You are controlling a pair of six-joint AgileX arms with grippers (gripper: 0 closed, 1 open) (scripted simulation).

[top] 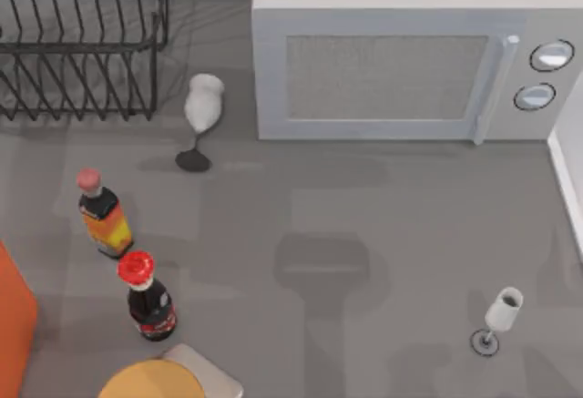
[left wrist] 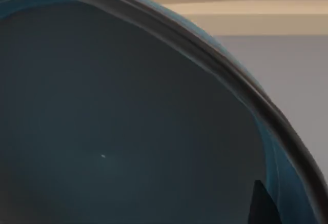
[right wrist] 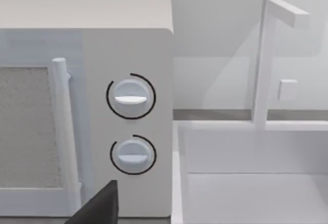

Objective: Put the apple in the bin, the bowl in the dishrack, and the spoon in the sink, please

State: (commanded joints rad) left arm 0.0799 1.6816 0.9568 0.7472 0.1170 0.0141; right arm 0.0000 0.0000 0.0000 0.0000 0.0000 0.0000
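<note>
Jaws' state cannot be told for either arm; left wrist view looks close into the teal bowl [left wrist: 128,131]; dishrack [top: 82,43] stands upper left of the worktop [top: 364,234]; microwave [top: 410,61] upper right.

Kitchen, microwave [top: 401,70], sink [right wrist: 256,183], dishrack [top: 82,43]

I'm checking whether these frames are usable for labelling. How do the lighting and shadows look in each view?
Top view: evenly lit, with soft blocky shadows on the table and a small one under the wine glass. Left wrist view: the bowl sits very close, its inside dim apart from one tiny highlight. Right wrist view: bright and flat, the microwave and sink pale with faint shadows.
</note>
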